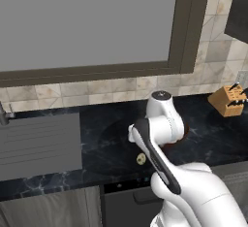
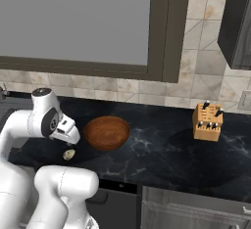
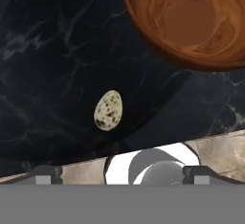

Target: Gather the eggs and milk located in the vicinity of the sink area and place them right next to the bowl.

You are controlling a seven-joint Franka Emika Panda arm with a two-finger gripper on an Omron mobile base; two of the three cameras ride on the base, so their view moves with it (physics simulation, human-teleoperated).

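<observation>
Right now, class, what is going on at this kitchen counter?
The white robot arm's gripper hangs open and empty over the black marble counter. A small pale speckled egg lies on the counter close beside the round reddish-brown wooden bowl, not touching it. Nothing is being held.

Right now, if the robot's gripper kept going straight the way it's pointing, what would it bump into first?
Probably the black counter, close beside the speckled egg. The open gripper points down there; the wooden bowl sits off to one side.
</observation>
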